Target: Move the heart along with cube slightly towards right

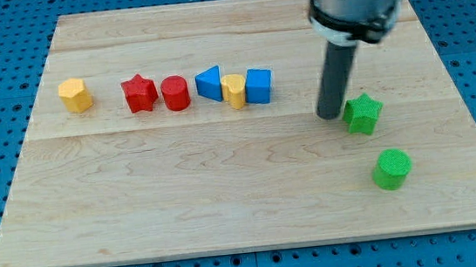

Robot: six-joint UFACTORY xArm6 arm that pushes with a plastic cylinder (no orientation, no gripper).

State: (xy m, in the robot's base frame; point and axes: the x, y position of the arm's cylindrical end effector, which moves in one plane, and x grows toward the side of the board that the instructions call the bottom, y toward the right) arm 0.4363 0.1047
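The yellow heart (pixel 234 91) sits on the wooden board (pixel 226 187), touching the blue cube (pixel 259 86) on its right and the blue triangle (pixel 209 84) on its left. My tip (pixel 332 114) rests on the board well to the right of the cube, just left of the green star (pixel 362 114). It touches neither the heart nor the cube.
A red cylinder (pixel 175 94), a red star (pixel 140 94) and a yellow hexagon (pixel 76 95) stand in the same row further left. A green cylinder (pixel 392 169) lies at the lower right. The board's edges border a blue pegboard.
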